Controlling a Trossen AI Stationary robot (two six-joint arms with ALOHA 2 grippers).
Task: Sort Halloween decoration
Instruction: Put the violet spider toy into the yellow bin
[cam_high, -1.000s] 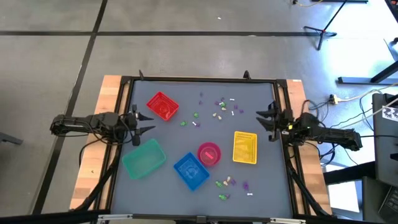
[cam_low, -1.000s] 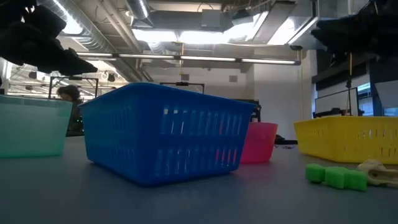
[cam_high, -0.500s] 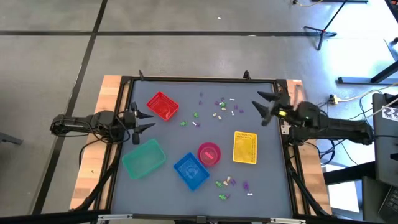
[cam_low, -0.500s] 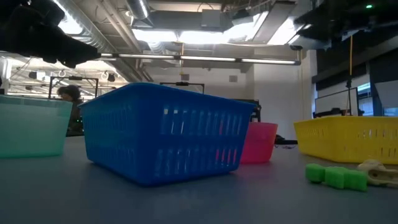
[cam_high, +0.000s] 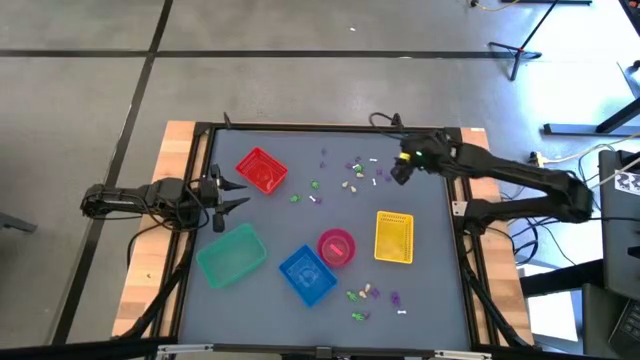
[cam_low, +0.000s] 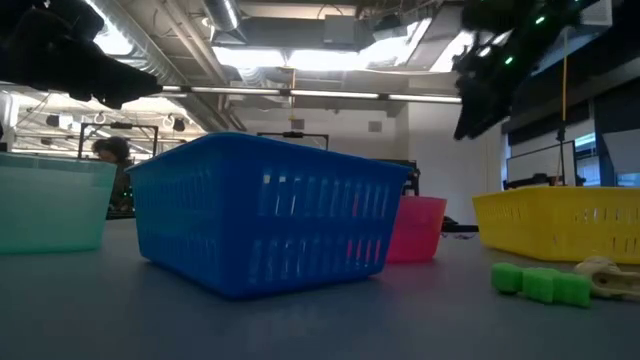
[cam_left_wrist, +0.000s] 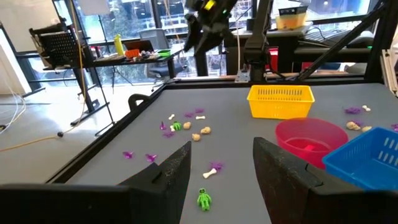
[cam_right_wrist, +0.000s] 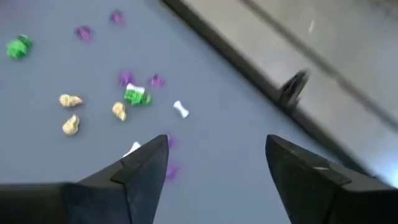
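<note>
**A:** Since the table (cam_high: 430, 290) is the biggest thing here, start there: grey top, black frame, wood strips down both sides. What sits on it?

**B:** Five containers. The teal basket (cam_high: 231, 254) is on the left arm's side, the blue basket (cam_high: 307, 274) just beside it toward the middle, then the yellow basket (cam_high: 394, 238) on the right arm's side, the red basket (cam_high: 261, 170) farther back, and a pink bowl (cam_high: 336, 247) between blue and yellow. In the low view the blue basket fills the middle and hides most of the pink bowl.

**A:** And the Halloween decoration (cam_high: 357, 172)?

**B:** Tiny bits in two loose patches. One patch lies near the table's far edge, between the red basket and the right gripper (cam_high: 401, 167): purple, green, cream, a white one. The other patch sits near the front edge, below the pink bowl. None visible in the baskets, as far as I can tell.

**A:** Grippers?

**B:** The right gripper is above the table near the far patch, fingers spread wide, nothing between them. The left gripper (cam_high: 232, 196) waits at the left edge beside the red basket, fingers apart, also empty.

**A:** Any writing?

**B:** Nothing readable on the baskets.
</note>
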